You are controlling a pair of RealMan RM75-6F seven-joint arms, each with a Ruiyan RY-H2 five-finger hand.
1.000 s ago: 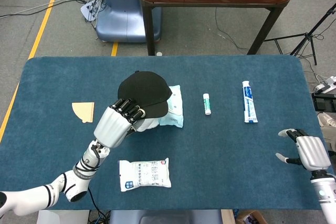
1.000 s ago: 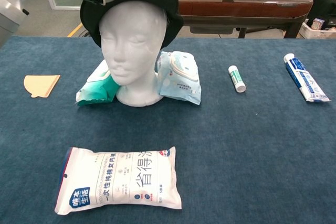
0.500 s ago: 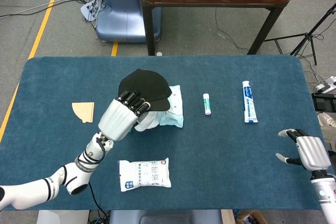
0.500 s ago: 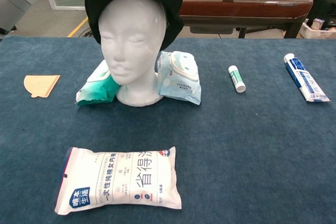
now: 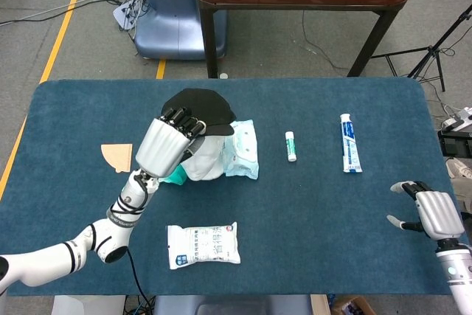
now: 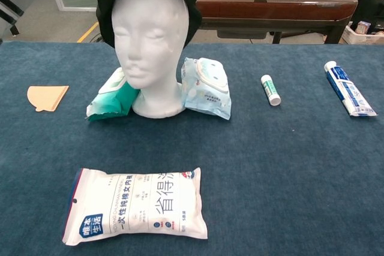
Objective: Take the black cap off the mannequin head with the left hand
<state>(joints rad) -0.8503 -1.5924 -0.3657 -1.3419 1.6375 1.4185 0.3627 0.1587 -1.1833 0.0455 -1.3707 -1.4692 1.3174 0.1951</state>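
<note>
Black fabric cap (image 5: 198, 109) sits high on the white foam mannequin head (image 6: 150, 46), forehead bare, cap rim behind the crown in chest view. Left hand (image 5: 167, 145) grips the cap's brim, dark fingers (image 5: 182, 120) curled over its front edge in head view; the hand is out of frame in chest view. Right hand (image 5: 433, 212) hovers over the desk's near right corner, holding nothing, fingers apart and slightly bent. Blue felt-covered desk (image 6: 288, 166) carries the mannequin head near centre-left. Green wipes pack (image 6: 113, 101) leans against its base on one side, pale blue wipes pack (image 6: 206, 87) on the other. White cotton-underwear pack with blue print (image 6: 137, 206) lies nearer the robot. Tan paper piece (image 6: 47, 97) lies far left. Small white tube (image 6: 270, 90) and blue-white toothpaste tube (image 6: 350, 88) lie to the right, apart.
</note>
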